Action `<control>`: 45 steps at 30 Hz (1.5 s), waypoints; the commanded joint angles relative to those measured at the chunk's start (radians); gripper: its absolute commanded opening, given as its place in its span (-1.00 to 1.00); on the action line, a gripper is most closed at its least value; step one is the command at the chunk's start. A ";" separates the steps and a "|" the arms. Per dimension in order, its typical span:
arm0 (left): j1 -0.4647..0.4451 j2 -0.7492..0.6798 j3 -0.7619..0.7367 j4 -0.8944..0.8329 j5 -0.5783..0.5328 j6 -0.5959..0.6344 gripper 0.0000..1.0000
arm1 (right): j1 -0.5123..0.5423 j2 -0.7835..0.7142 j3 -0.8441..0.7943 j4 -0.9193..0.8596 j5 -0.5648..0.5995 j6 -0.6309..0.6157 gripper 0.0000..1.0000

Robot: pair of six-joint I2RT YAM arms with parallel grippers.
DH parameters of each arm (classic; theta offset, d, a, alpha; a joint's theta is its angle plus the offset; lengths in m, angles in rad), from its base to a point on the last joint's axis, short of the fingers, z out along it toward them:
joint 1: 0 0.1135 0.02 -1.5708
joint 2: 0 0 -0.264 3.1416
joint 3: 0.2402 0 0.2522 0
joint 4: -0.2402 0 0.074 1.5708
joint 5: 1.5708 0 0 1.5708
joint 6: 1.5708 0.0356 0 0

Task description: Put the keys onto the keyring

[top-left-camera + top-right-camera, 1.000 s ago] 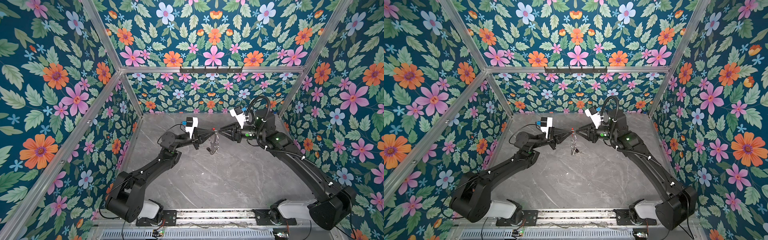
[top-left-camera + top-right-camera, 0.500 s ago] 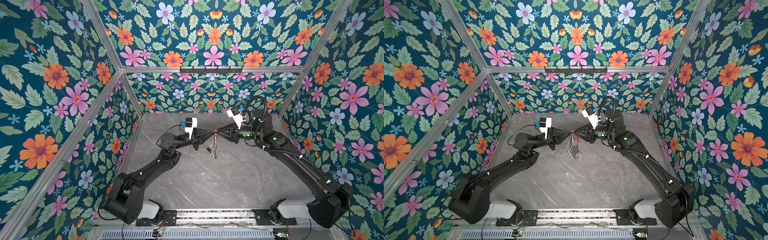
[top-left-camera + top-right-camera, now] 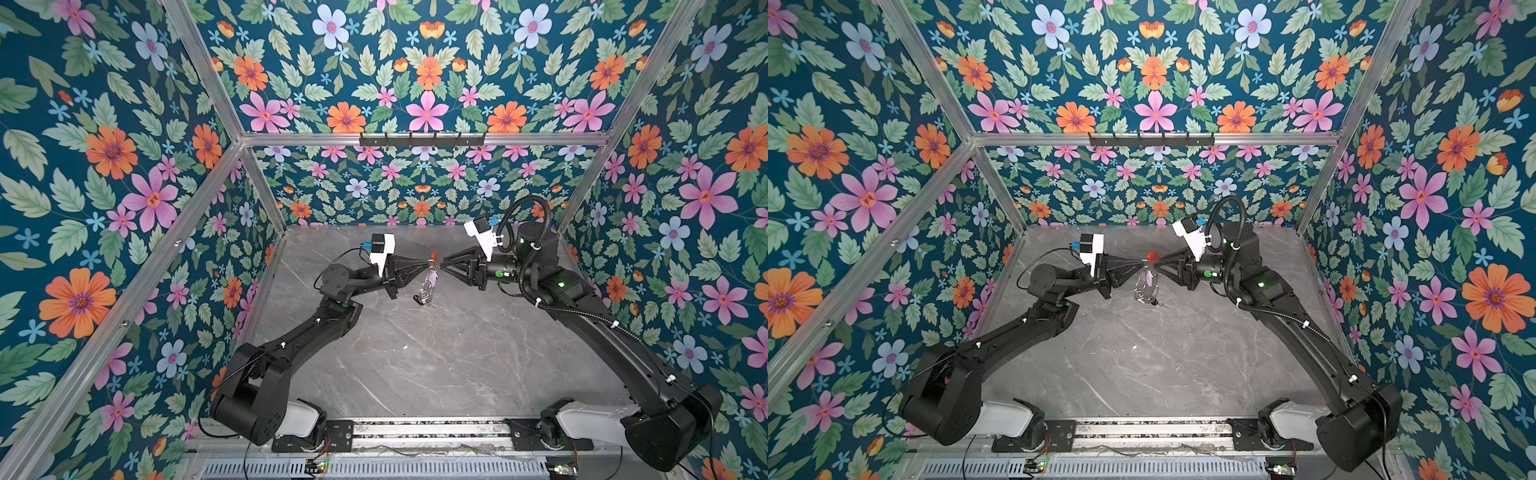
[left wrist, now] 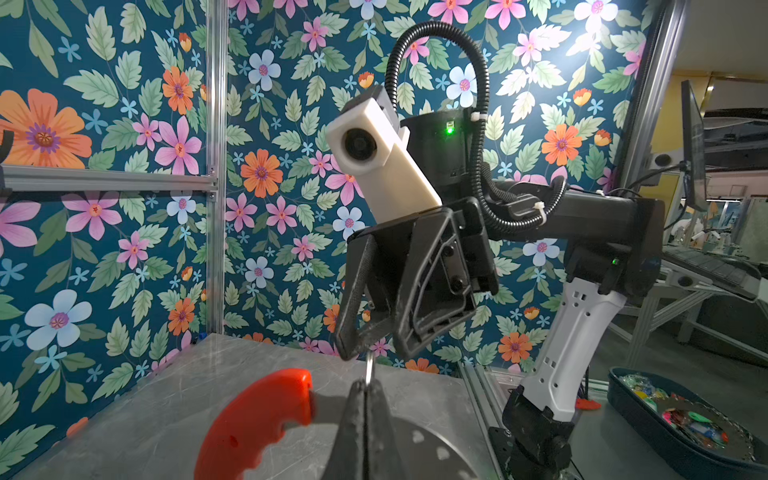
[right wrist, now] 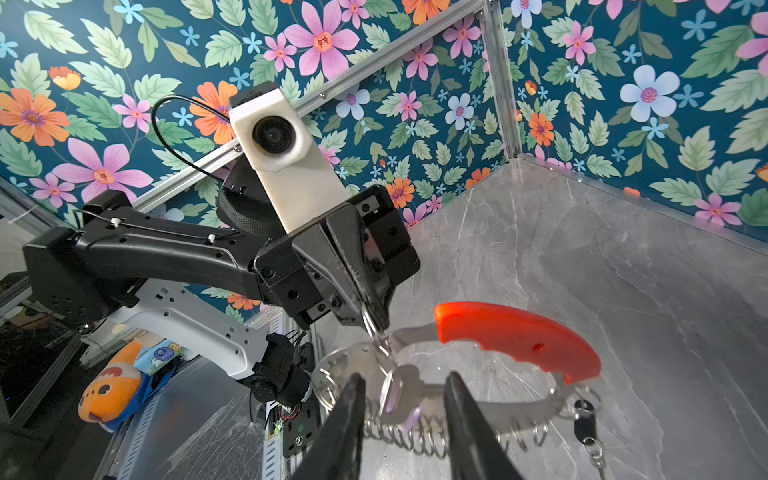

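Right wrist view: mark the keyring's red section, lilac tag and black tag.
keyring [image 5: 519,338], right wrist view, middle of red section
lilac tag [image 5: 390,395], right wrist view, tag body
black tag [image 5: 584,417], right wrist view, tag body

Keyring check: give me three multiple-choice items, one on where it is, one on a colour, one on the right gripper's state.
1. Where is the keyring? A clamped in the right gripper; B hanging from the left gripper; C lying loose, untouched.
2. Colour of its curved grip section? A blue; B green; C red.
3. The right gripper is: A open; B shut on nothing; C shut on the grip section.
Key: B, the left gripper's shut fingers pinch the keyring's metal; C, red in both wrist views; A, its fingers stand apart.
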 commanded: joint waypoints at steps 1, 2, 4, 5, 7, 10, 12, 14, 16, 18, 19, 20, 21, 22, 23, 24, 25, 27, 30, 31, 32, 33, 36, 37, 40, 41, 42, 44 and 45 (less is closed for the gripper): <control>0.001 -0.003 0.010 0.042 -0.007 -0.009 -1.00 | 0.017 0.010 0.015 0.047 -0.048 0.017 -0.33; 0.001 -0.004 0.010 0.041 -0.007 -0.010 -1.00 | 0.020 0.013 0.017 0.048 -0.047 0.016 -0.33; 0.000 -0.004 0.010 0.040 -0.007 -0.012 -1.00 | 0.024 0.023 0.022 0.049 -0.046 0.015 -0.34; -0.001 -0.004 0.010 0.040 -0.007 -0.012 -1.00 | 0.026 0.026 0.023 0.048 -0.046 0.015 -0.36; -0.001 -0.004 0.008 0.040 -0.007 -0.012 -1.00 | 0.026 0.037 0.028 0.050 -0.044 0.014 -0.42; -0.004 -0.003 0.008 0.040 -0.008 -0.012 -1.00 | 0.031 0.046 0.034 0.053 -0.042 0.014 -0.59; -0.004 -0.002 0.010 0.041 -0.008 -0.014 -1.00 | 0.035 0.051 0.037 0.055 -0.042 0.014 -0.71; -0.005 -0.001 0.010 0.040 -0.008 -0.014 -1.00 | 0.036 0.053 0.040 0.057 -0.040 0.014 -0.83; -0.005 0.002 0.011 0.040 -0.007 -0.014 -1.00 | 0.038 0.054 0.041 0.059 -0.038 0.014 -0.94; -0.005 0.005 0.010 0.040 -0.004 -0.014 -1.00 | 0.039 0.053 0.042 0.059 -0.035 0.013 -1.00; -0.005 0.004 0.008 0.040 -0.004 -0.014 -1.00 | 0.039 0.051 0.043 0.057 -0.032 0.012 -1.00; -0.005 0.004 0.007 0.040 -0.005 -0.012 -1.00 | 0.038 0.052 0.044 0.053 -0.030 0.009 -1.00; -0.005 0.005 0.004 0.040 -0.005 -0.011 -1.00 | 0.039 0.049 0.042 0.049 -0.025 0.004 -1.00; -0.005 0.006 0.002 0.039 -0.007 -0.009 -1.00 | 0.039 0.047 0.041 0.046 -0.020 -0.001 -1.00; -0.005 0.007 -0.001 0.037 -0.007 -0.006 -1.00 | 0.038 0.044 0.040 0.041 -0.013 -0.006 -1.00; -0.005 0.006 -0.003 0.034 -0.008 0.000 -1.00 | 0.039 0.040 0.039 0.034 -0.001 -0.013 -1.00; -0.005 0.005 -0.005 0.026 -0.008 0.013 -1.00 | 0.039 0.036 0.039 0.024 0.014 -0.024 -1.00; -0.003 -0.015 -0.010 -0.043 -0.013 0.080 -0.64 | 0.039 0.026 0.036 -0.013 0.060 -0.066 -1.00; -0.002 -0.104 -0.001 -0.423 -0.078 0.401 -0.39 | 0.040 0.010 0.036 -0.107 0.173 -0.182 -1.00; -0.005 -0.134 0.020 -0.587 -0.108 0.545 -0.37 | 0.039 0.006 0.038 -0.143 0.220 -0.228 -1.00; -0.007 -0.153 0.040 -0.714 -0.130 0.647 -0.37 | 0.041 0.005 0.038 -0.174 0.260 -0.270 -1.00; -0.007 -0.167 0.063 -0.827 -0.148 0.749 -0.38 | 0.045 0.003 0.039 -0.206 0.311 -0.313 -1.00; -0.007 -0.175 0.123 -1.058 -0.169 0.949 -0.40 | 0.063 -0.001 0.034 -0.251 0.430 -0.431 -1.00; -0.008 -0.167 0.146 -1.116 -0.166 0.995 -0.41 | 0.070 0.001 0.034 -0.259 0.456 -0.459 -1.00; -0.011 -0.136 0.213 -1.219 -0.143 1.055 -0.44 | 0.077 0.009 0.043 -0.287 0.465 -0.513 -1.00; -0.015 -0.125 0.228 -1.233 -0.135 1.064 -0.45 | 0.080 0.013 0.046 -0.293 0.467 -0.524 -1.00; -0.020 -0.114 0.242 -1.242 -0.130 1.073 -0.45 | 0.084 0.015 0.050 -0.300 0.463 -0.530 -1.00; -0.034 -0.097 0.264 -1.244 -0.126 1.080 -0.45 | 0.091 0.017 0.053 -0.307 0.452 -0.534 -1.00; -0.041 -0.087 0.276 -1.243 -0.123 1.083 -0.45 | 0.096 0.019 0.053 -0.311 0.449 -0.534 -1.00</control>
